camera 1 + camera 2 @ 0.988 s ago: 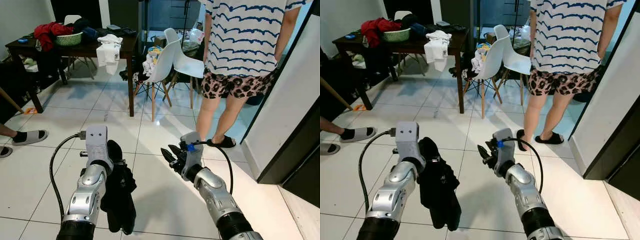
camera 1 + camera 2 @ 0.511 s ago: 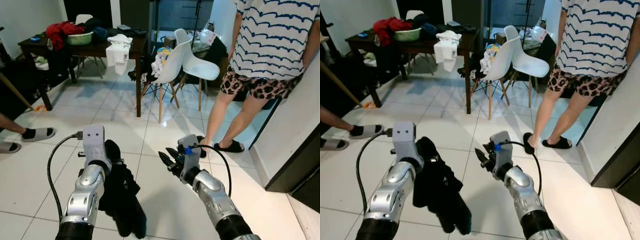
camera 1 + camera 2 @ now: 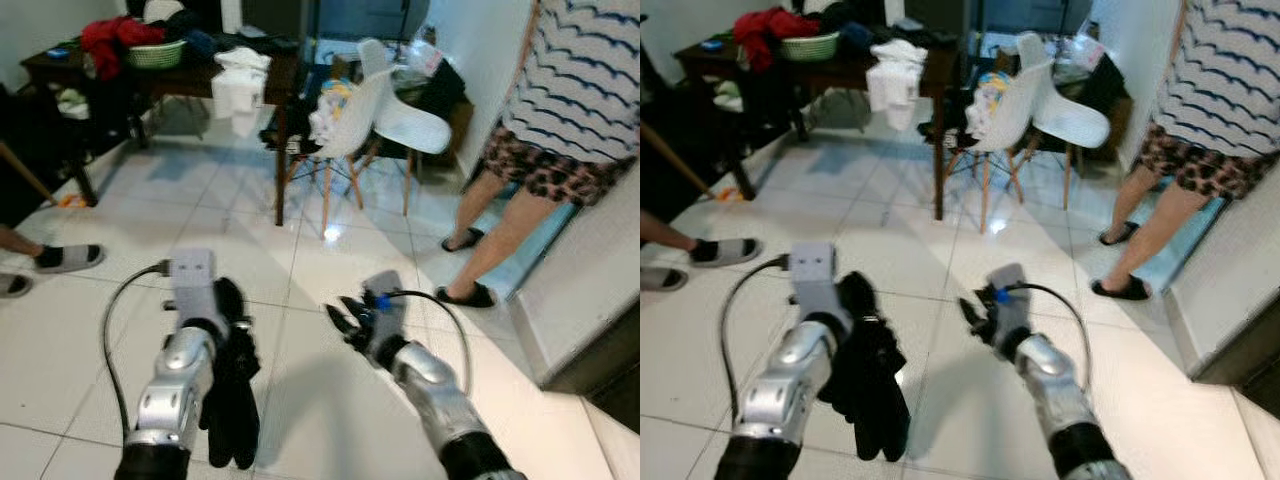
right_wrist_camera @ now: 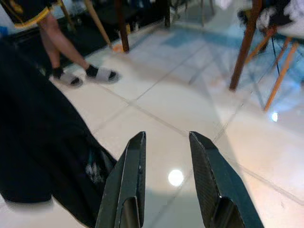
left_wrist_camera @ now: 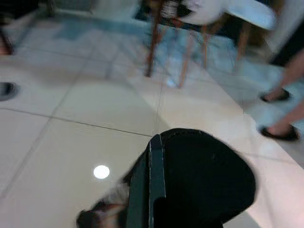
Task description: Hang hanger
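A black garment (image 3: 232,400) hangs from my left gripper (image 3: 232,300), which is shut on its top, low in front of me over the white tiled floor. In the left wrist view the black cloth (image 5: 204,175) bulges beside the closed fingers (image 5: 154,175); no hanger can be made out under it. My right gripper (image 3: 340,318) is held up just right of the garment, apart from it, open with nothing between its fingers (image 4: 130,185). The right wrist view has the black garment (image 4: 42,142) off to one side.
A person (image 3: 560,130) in a striped top stands at the right by a white wall (image 3: 600,270). Two white chairs (image 3: 400,110) and a dark table (image 3: 170,75) with clothes and a green basket (image 3: 153,52) stand ahead. Another person's sandalled foot (image 3: 60,258) rests at left.
The whole view has shifted and blurred, so the camera moved. The black garment now hangs narrower and straighter below my left gripper. Both arms keep about the same pose.
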Controlling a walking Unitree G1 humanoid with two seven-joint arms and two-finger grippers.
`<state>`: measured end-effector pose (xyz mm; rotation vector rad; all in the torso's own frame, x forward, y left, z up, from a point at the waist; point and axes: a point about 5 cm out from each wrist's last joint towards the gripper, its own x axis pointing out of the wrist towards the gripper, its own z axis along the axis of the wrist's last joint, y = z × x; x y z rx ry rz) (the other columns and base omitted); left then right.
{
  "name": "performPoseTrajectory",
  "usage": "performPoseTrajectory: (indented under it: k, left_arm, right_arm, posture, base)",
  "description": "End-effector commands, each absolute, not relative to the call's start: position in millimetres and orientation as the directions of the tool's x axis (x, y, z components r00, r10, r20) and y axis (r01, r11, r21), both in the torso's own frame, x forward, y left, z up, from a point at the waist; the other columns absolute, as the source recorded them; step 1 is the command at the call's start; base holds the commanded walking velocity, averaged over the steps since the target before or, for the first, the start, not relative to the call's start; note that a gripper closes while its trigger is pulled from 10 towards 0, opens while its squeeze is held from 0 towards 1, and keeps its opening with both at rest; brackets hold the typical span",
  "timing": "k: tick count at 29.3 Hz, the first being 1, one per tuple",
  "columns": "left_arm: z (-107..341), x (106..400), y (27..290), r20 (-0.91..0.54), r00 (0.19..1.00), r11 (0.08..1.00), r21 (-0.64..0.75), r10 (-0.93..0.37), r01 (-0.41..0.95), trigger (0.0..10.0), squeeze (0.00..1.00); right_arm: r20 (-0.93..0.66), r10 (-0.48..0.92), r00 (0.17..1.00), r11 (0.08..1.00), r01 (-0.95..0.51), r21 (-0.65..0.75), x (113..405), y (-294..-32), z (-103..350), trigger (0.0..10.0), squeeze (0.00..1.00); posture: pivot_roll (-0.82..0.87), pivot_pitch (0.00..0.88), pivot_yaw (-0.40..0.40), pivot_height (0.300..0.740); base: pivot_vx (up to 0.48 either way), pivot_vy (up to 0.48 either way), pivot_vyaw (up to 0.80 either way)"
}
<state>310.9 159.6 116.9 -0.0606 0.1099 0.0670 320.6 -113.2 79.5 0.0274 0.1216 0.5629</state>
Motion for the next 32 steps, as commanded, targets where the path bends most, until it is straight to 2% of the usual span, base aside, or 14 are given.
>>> performPoseTrajectory:
  k: [1,30,32]
  left_arm:
    - [117.4,310.7,161.5,-0.111,0.991,0.996,-0.052,0.068,-0.074,10.0,0.00]
    - [118.5,311.6,160.5,-0.109,0.993,0.997,-0.055,0.051,-0.057,10.0,0.00]
    - [118.6,311.4,160.6,-0.108,0.993,0.997,-0.056,0.051,-0.057,10.0,0.00]
  right_arm:
    - [-0.126,0.544,0.830,0.839,-0.538,0.078,316.6,-108.9,73.1,10.0,0.00]
    - [-0.123,0.533,0.837,0.846,-0.523,0.105,318.0,-110.7,74.3,10.0,0.00]
    - [-0.126,0.534,0.836,0.845,-0.525,0.105,318.0,-110.6,74.2,10.0,0.00]
  posture:
    - [-0.02,0.000,-0.058,0.740]
    - [-0.02,0.000,-0.054,0.740]
    - [-0.02,0.000,-0.055,0.740]
  base:
    - [0.281,0.000,0.00]
    - [0.279,0.000,0.00]
    - [0.304,0.000,-0.80]
